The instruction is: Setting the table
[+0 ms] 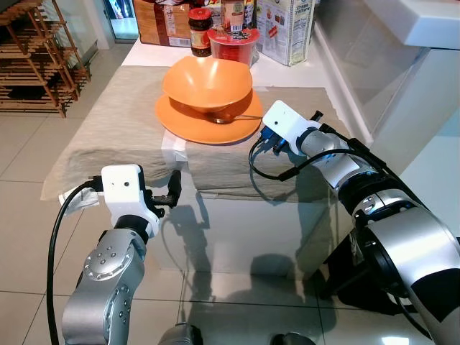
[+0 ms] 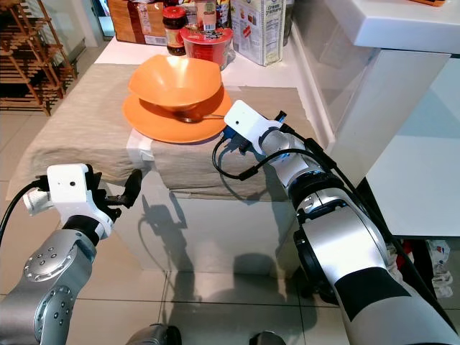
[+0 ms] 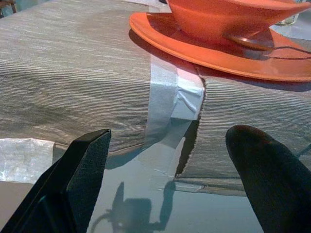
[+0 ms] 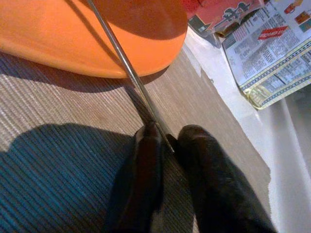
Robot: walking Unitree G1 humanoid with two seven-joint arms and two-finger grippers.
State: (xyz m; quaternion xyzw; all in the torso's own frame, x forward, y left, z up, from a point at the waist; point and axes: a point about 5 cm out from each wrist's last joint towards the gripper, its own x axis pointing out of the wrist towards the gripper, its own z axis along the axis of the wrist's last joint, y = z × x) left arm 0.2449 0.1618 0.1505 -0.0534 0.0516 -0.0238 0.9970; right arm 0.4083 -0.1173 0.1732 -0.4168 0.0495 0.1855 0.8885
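Right end effector (image 4: 167, 141) pinches spoon handle (image 4: 127, 68) beside orange plate (image 4: 73, 43); left end effector (image 3: 170, 165) open.

The plate (image 1: 208, 118) lies on the table mat (image 1: 108, 122). The bowl (image 1: 207, 83) stands on the plate, and the spoon (image 1: 228, 118) rests on the plate's right side. Behind the plate stand a jar (image 1: 200, 31), a cup (image 1: 233, 44) and a box (image 1: 286, 29). Left of the plate, well apart, stands a rack (image 1: 36, 57).
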